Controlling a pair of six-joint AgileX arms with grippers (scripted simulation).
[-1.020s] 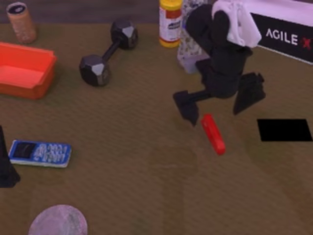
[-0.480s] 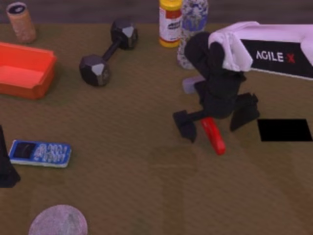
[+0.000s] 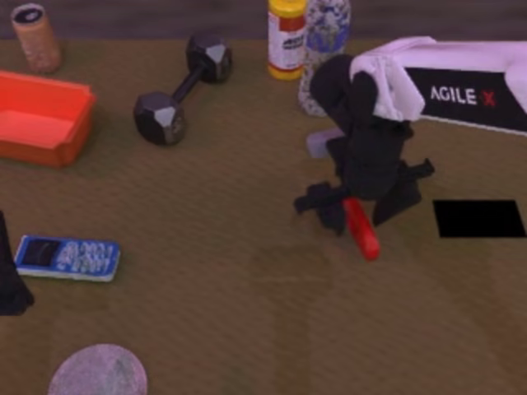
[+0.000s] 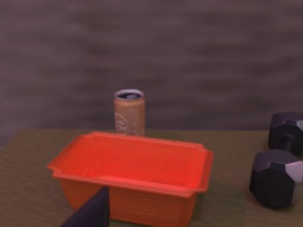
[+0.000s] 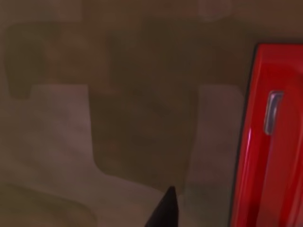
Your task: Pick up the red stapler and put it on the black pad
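The red stapler lies on the brown table right of centre, slanting toward the front right. My right gripper is down over its far end, open, one finger on each side and a gap showing. In the right wrist view the stapler fills one edge, and a dark fingertip stands apart from it. The black pad lies flat just right of the gripper, bare. My left gripper is parked at the table's left edge, open; one of its fingers shows in front of the orange tray.
Behind the right arm stand a yellow-capped bottle, a speckled bottle and a small grey block. A black dumbbell, the orange tray and a can are at the back left. A blue phone and a grey disc lie front left.
My right gripper has come down over the stapler's far end and its fingers have drawn closer together. The stapler has not moved. The left arm stayed still.
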